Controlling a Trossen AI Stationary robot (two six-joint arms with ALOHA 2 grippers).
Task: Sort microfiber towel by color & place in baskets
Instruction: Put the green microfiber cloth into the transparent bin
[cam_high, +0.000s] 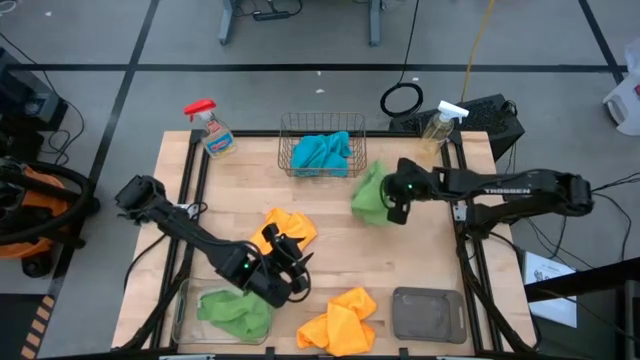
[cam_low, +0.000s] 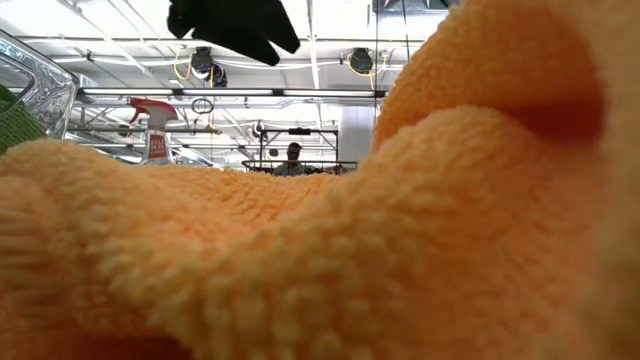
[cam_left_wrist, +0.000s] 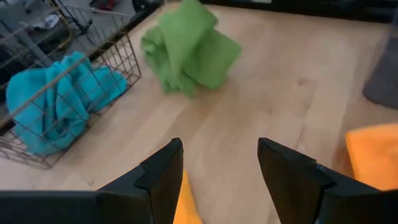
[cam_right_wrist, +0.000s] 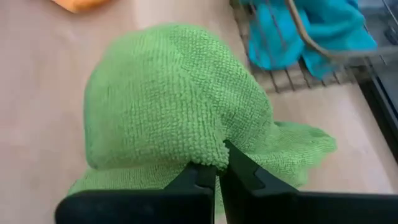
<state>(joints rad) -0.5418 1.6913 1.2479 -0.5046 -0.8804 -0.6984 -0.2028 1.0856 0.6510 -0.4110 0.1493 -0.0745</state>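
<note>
The low view is almost wholly blocked by a yellow-orange towel (cam_low: 300, 260). A green towel (cam_right_wrist: 174, 106) beside the wire basket (cam_high: 322, 130) is pinched by the right gripper (cam_right_wrist: 217, 171)'s fingers; the left gripper (cam_left_wrist: 217, 168)'s fingers are held wide above the surface (cam_left_wrist: 261, 106).

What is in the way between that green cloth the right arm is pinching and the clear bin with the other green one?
The right gripper is shut on the green towel. On the straight line across the table to the clear bin sit the left gripper, open, and an orange towel. Lifting over them avoids both.
</note>
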